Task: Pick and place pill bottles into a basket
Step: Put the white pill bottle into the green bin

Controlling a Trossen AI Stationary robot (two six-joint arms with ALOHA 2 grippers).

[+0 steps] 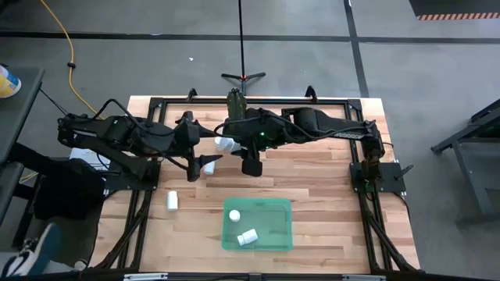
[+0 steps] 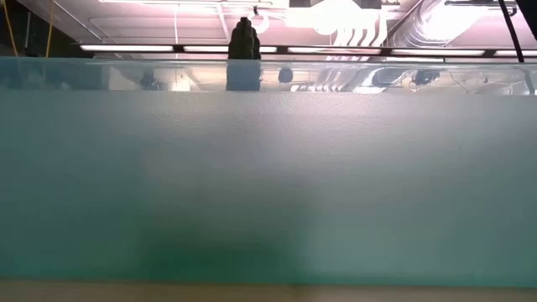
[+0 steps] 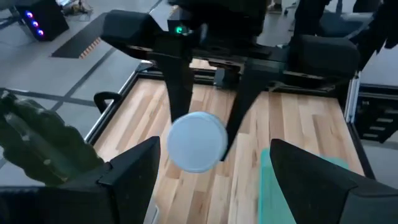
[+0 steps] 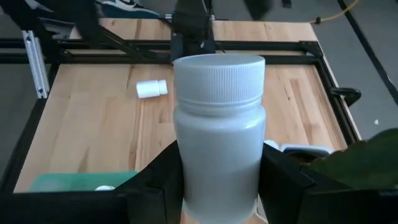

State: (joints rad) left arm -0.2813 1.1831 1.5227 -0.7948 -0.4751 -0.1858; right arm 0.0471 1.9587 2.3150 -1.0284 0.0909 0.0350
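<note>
The right tool point(image 4: 217, 186) grips a white pill bottle point(image 4: 219, 134) at the high view's centre, above the green basket point(image 1: 275, 209), which holds two bottles. The left tool point(image 1: 207, 165), centre-left, stands open and empty. Another bottle point(image 1: 172, 200) lies on the tabletop point(image 1: 328, 203) left of the basket.

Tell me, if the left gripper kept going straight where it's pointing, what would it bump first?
Probably the pill bottle held in the right gripper: it sits right ahead of the open left gripper, though how far off is hard to judge.
</note>
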